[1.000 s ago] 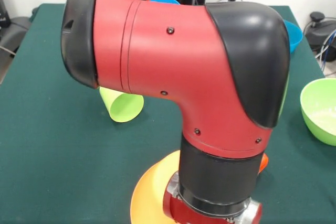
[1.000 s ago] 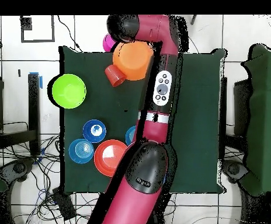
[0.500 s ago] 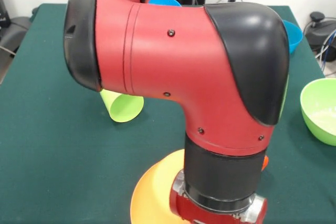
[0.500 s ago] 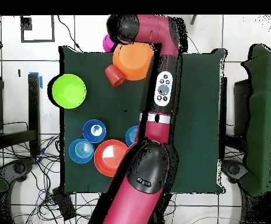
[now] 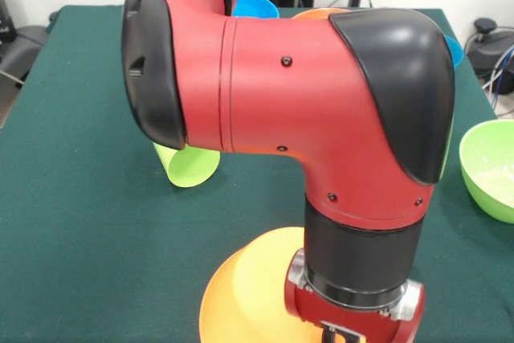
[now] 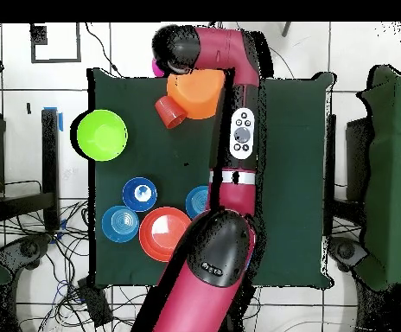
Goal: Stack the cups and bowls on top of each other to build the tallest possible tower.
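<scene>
The large light-orange bowl (image 5: 241, 299) lies upside down at the table's front edge; from overhead this bowl (image 6: 195, 95) shows half under my arm. My wrist (image 5: 353, 303) hangs right beside and over it, and the gripper below it is cut off by the picture's edge. A ribbed orange cup (image 6: 169, 112) touches that bowl's side. The lime green cup (image 5: 191, 165) lies on its side behind my arm. A pink bowl (image 6: 157, 66) peeks out under the arm's end.
A lime-green bowl (image 6: 102, 135) stands upright, also seen at the right (image 5: 490, 168). Near the robot's base sit a red-orange bowl (image 6: 162, 233) and three blue bowls (image 6: 139, 194) (image 6: 119, 223) (image 6: 197, 201). My arm (image 6: 238, 138) spans the table's middle.
My arm has shifted right and slightly lower in the front view. It now hides the orange cup there and covers more of the light-orange bowl from overhead.
</scene>
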Action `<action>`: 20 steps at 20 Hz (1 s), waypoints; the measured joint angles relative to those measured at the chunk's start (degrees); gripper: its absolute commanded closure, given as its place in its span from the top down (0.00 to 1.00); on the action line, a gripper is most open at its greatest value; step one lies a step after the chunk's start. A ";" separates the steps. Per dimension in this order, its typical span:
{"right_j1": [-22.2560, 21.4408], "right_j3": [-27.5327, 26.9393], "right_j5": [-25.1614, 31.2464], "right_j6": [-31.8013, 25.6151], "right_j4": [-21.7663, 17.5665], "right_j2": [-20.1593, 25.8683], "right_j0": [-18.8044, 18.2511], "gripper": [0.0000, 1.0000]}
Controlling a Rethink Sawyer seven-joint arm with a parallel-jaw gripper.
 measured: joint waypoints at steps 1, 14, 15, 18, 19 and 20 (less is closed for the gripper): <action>-0.08 0.70 -0.01 0.00 0.62 -0.89 -0.04 0.00; -3.47 7.90 -0.05 0.00 7.74 -11.57 -0.25 0.00; -3.75 8.21 -0.04 0.00 8.10 -12.21 -0.24 0.00; -4.57 9.17 -0.02 0.00 9.31 -14.06 -0.24 0.00; -5.12 9.75 -0.04 0.00 10.07 -15.28 -0.22 0.00; -5.49 10.19 -0.04 0.00 10.59 -16.10 -0.22 0.00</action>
